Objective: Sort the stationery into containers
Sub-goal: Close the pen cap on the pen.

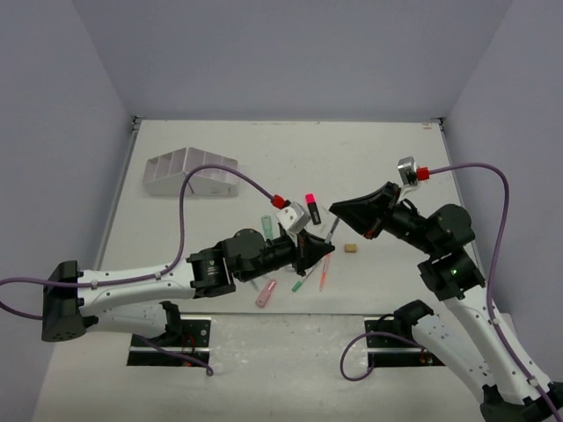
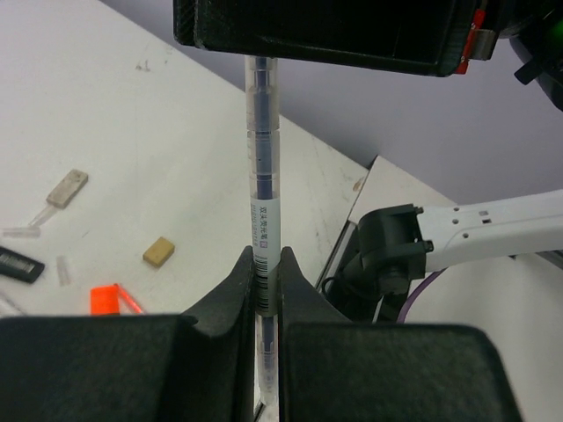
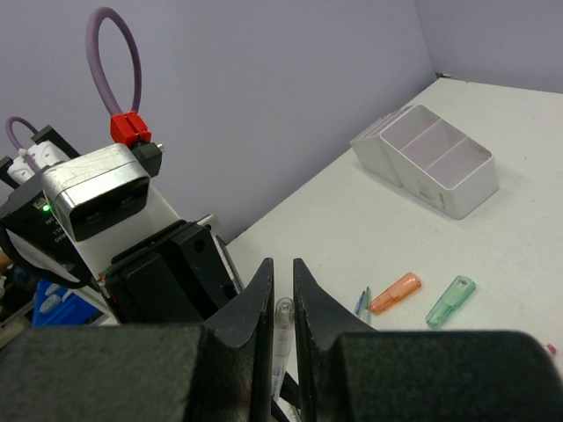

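the clear-barrelled pen [image 2: 263, 202] is up off the table [image 1: 290, 149], mid-air between the arms, its long axis running straight from one gripper to the other. the left gripper [image 2: 264, 281] is clenched on the labelled end. the right gripper [image 3: 281, 290] is pinched on the opposite tip, so both arms hold the pen at once. the white organiser [image 1: 189, 173] stands well away at the far left, on the left arm's side. we judge the left arm better placed to carry the pen there.

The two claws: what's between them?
A thin clear pen spans from the left gripper to the right gripper, both clamped on it; clearest in the left wrist view.
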Tool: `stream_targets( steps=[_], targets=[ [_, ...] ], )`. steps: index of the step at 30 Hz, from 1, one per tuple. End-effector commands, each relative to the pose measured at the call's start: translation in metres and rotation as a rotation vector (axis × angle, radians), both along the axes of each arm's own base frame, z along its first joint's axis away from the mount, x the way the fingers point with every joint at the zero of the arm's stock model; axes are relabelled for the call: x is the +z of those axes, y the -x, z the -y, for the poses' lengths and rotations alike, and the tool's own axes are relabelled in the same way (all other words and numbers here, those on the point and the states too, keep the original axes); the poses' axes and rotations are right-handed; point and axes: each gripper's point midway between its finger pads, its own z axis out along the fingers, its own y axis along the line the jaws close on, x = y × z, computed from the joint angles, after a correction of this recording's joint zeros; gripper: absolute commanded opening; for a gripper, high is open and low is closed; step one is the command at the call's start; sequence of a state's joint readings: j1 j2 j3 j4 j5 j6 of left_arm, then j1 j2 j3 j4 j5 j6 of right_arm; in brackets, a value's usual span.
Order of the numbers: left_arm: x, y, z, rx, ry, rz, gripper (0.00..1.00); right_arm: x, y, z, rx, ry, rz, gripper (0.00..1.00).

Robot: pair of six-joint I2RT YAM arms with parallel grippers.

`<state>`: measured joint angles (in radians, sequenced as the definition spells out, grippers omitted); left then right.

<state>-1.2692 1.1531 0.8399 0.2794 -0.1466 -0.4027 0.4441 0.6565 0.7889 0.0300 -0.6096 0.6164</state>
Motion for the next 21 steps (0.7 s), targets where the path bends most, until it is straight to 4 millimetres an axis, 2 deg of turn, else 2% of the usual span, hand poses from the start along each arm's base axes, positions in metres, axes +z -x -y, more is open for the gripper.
stream_targets(
  steps=[1,3,9,21],
  targets=[
    [0.137,-0.004,-0.006,-0.008,0.321,0.166,0.00,-0.074,0.007,-0.007,0.066,0.090,-0.198,0.00],
    [0.148,-0.005,-0.006,-0.017,0.342,0.179,0.00,-0.084,0.008,-0.008,0.069,0.091,-0.218,0.00],
    [0.159,0.002,0.001,-0.064,0.384,0.174,0.00,-0.091,0.011,-0.012,0.099,0.072,-0.244,0.00],
    [0.178,-0.012,-0.017,0.012,0.436,0.185,0.00,-0.116,0.015,-0.015,0.123,0.101,-0.290,0.00]
  ],
)
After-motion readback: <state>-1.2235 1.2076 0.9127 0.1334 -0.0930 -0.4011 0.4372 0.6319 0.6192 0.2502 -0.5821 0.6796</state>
